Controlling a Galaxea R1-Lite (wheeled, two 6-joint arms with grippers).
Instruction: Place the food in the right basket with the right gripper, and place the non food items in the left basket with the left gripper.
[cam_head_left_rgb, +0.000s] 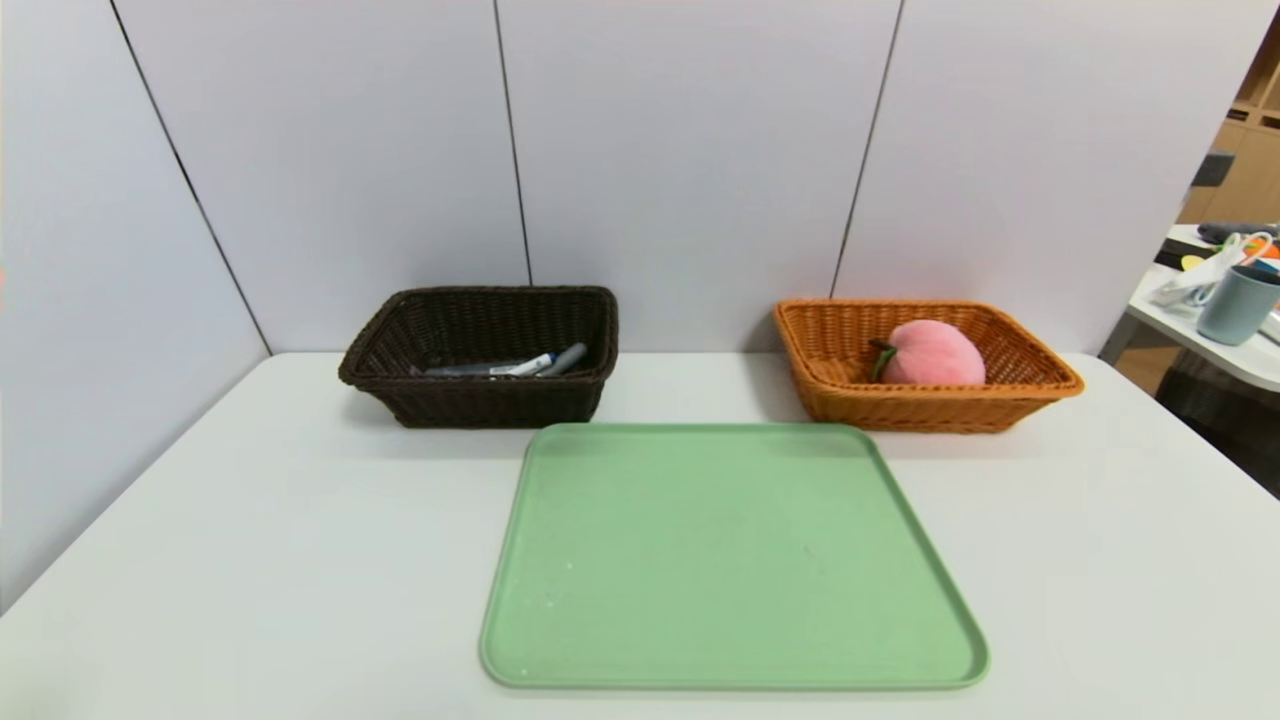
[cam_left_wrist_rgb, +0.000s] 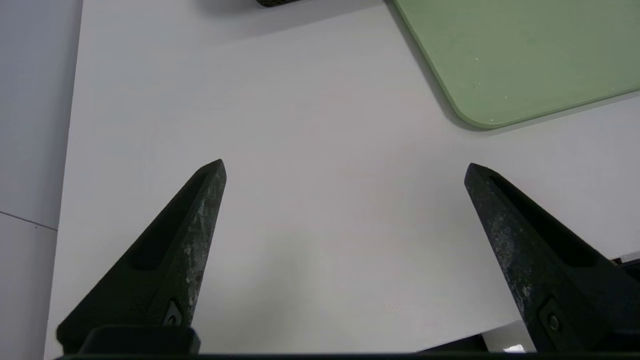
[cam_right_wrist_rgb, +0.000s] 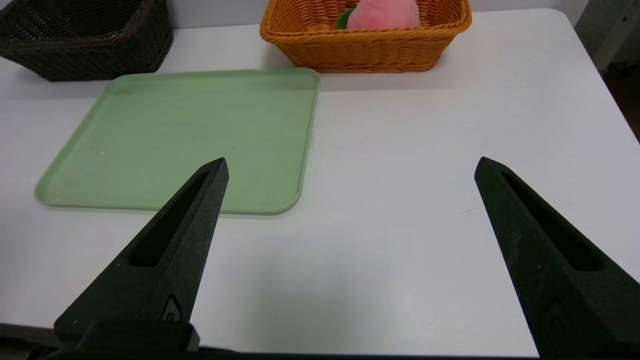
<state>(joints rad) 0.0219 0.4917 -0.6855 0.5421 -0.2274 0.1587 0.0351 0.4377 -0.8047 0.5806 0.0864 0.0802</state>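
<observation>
Nearest the robot, above bare table (cam_left_wrist_rgb: 320, 210), the left gripper (cam_left_wrist_rgb: 345, 167) and right gripper (cam_right_wrist_rgb: 350, 162) hang with jaws spread wide, gripping and touching nothing. Beyond, the tray (cam_head_left_rgb: 730, 560) lies bare. Farthest, the peach (cam_head_left_rgb: 932, 354) sits in the orange basket (cam_head_left_rgb: 940, 408), the marker (cam_head_left_rgb: 535, 365) in the brown basket (cam_head_left_rgb: 480, 400). Little risk seems left, save an arm nudging the tray.

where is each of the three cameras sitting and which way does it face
Head view: high on the robot, looking forward and down at the white table, green tray, dark brown basket and orange basket holding the pink peach; no arm shows.
Left wrist view: on the left arm, facing bare table past the open left gripper; a tray corner shows.
Right wrist view: on the right arm, facing tray and both baskets past the open right gripper.
All three share the tray; head and right wrist share the peach.
</observation>
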